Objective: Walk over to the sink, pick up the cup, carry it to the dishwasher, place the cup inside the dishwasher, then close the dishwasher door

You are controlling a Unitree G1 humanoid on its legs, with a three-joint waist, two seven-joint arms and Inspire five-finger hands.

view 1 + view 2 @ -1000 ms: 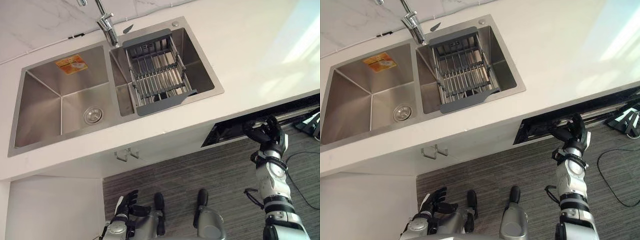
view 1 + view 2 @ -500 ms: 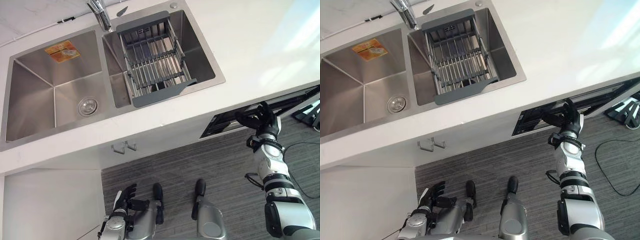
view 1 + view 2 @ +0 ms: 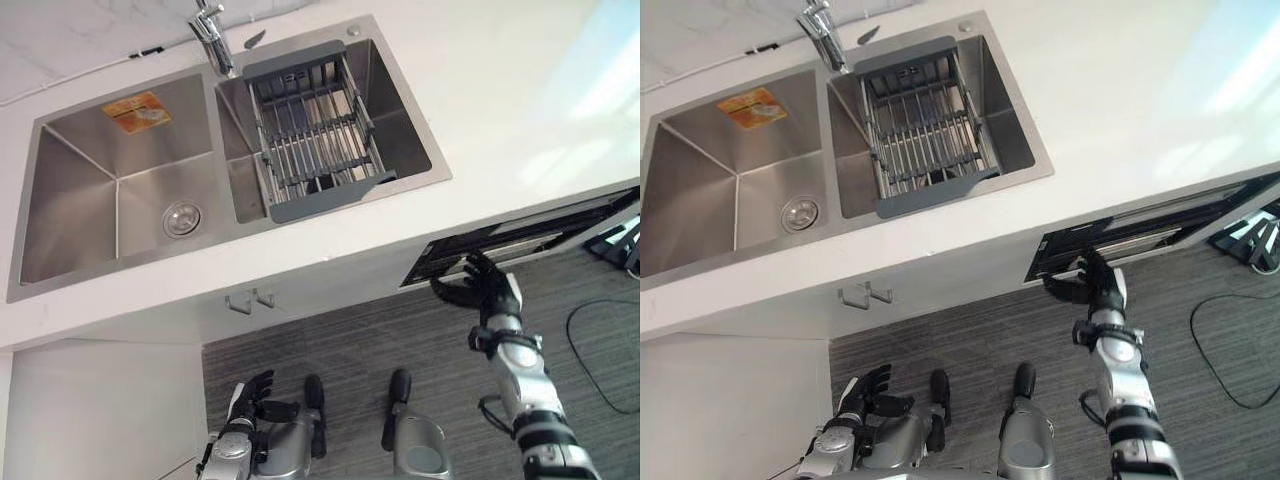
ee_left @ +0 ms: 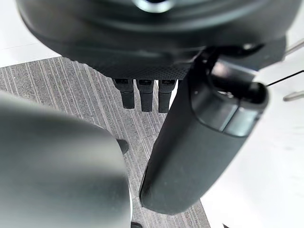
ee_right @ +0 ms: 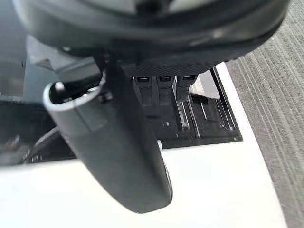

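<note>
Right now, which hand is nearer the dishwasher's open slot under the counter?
Right. The right hand is raised at the dishwasher slot, by its left end; the left hand hangs low near the floor below the sink, far from it.

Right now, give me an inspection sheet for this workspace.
Surface: white countertop holding a steel double sink.
Job's things: dishwasher ajar, a dark gap under the counter edge.
Clutter: grey rack in the sink's right basin; orange sticker in the left basin.
Hands: right hand open at the dishwasher's gap; left hand open, low above the floor.
Cables: black cable on the floor at the right.
Surroundings: faucet; grey striped floor.
</note>
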